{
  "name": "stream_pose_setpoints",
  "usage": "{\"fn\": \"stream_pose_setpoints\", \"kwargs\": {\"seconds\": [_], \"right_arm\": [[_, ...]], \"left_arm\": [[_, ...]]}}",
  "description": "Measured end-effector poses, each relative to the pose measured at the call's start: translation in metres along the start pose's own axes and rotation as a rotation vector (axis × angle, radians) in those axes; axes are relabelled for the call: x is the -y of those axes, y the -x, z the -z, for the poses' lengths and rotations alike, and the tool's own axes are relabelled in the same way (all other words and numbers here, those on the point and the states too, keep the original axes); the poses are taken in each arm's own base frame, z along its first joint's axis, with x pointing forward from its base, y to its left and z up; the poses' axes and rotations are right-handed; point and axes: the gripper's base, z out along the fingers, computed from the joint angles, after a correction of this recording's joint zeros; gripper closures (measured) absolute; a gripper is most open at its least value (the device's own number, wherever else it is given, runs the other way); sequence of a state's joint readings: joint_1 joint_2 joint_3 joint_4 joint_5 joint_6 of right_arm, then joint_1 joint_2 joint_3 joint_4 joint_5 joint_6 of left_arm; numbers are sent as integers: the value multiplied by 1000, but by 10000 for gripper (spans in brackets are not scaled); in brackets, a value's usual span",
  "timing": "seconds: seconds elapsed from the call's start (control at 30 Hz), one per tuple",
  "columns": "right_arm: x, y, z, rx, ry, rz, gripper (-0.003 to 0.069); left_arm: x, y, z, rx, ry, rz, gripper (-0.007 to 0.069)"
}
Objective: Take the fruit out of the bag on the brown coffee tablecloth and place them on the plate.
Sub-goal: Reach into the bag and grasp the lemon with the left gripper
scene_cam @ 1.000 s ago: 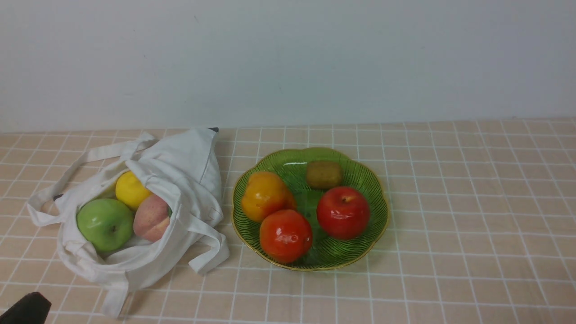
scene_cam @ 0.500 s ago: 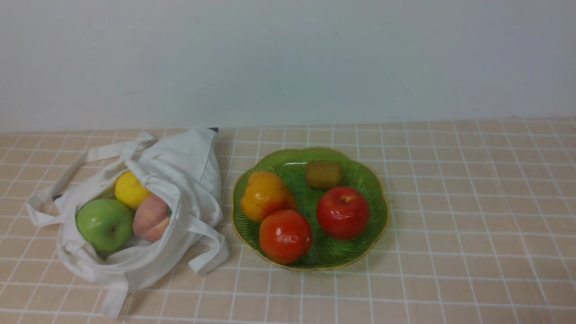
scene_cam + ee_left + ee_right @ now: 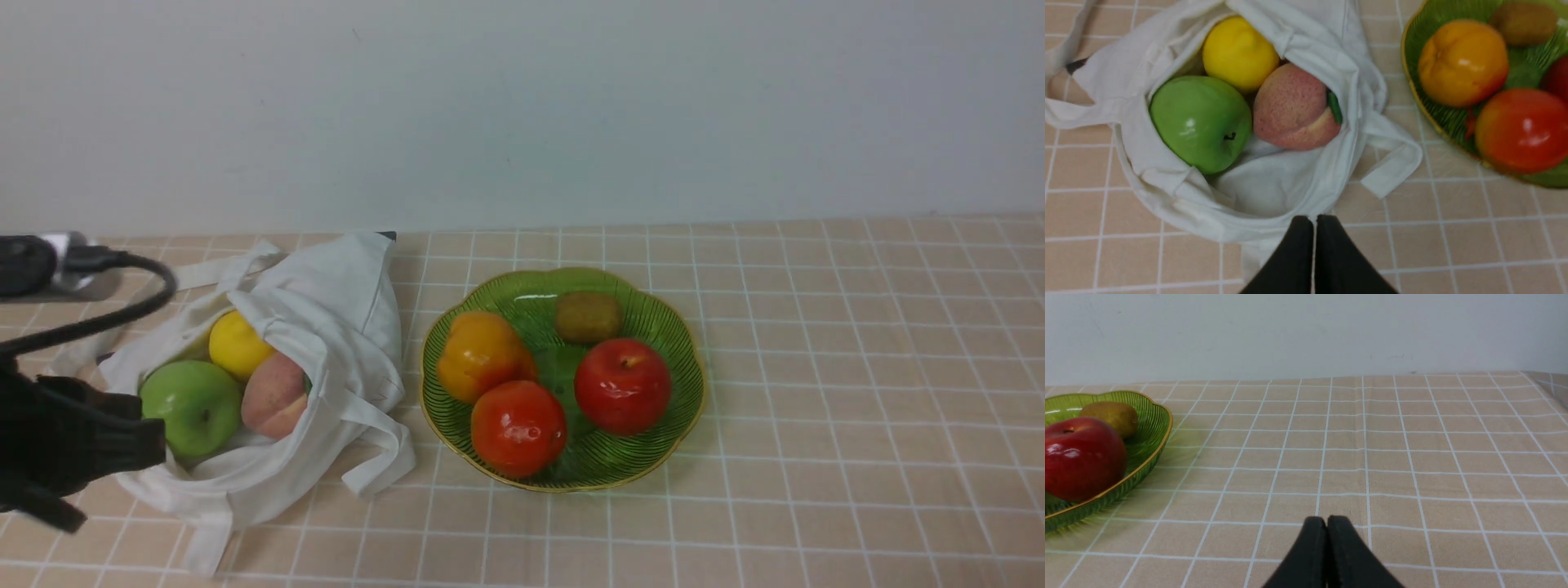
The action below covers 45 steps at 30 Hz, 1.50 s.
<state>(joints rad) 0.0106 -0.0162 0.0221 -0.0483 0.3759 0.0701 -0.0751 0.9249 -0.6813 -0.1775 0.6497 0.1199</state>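
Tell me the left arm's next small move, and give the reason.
Probably open the left gripper and ease it forward toward the green apple. Its jaws are shut and its tips show at the near edge of the bag. The apple lies exposed in the open mouth, beside the peach and the lemon; none of the three is on the plate yet.

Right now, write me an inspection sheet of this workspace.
Surface: checked tablecloth, lying flat.
Job's things: bag open, holding lemon, green apple and peach; plate holds red apple, kiwi, orange fruit and red-orange fruit.
Clutter: nothing seen.
Grippers: left gripper shut, by the bag's rim; right gripper shut, over bare cloth.
Cables: black cable arcs above the bag's strap.
Surroundings: plain white wall.
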Motion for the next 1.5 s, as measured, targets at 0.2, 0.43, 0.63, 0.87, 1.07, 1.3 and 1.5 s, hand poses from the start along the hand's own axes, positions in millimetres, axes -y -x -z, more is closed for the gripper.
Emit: {"fn": "stream_pose_setpoints", "kwargs": {"seconds": [0.2,0.43,0.63,0.87,1.07,1.3,1.5], "right_arm": [[0,0,0,0,0,0,673],[0,0,0,0,0,0,673],[0,0,0,0,0,0,673],[0,0,0,0,0,0,673],[0,0,0,0,0,0,673],[0,0,0,0,0,0,673],[0,0,0,0,0,0,673]], "left_arm": [[-5,25,-52,-154,-7,-143,557],[-11,49,-98,-201,-1,-164,370],[-18,57,-144,-287,10,-210,146],[-22,66,-166,-244,37,-186,93],[-25,65,-176,-239,73,-114,93],[-31,66,-179,-221,134,-88,87],[-35,66,-177,-244,181,-92,87]]}}
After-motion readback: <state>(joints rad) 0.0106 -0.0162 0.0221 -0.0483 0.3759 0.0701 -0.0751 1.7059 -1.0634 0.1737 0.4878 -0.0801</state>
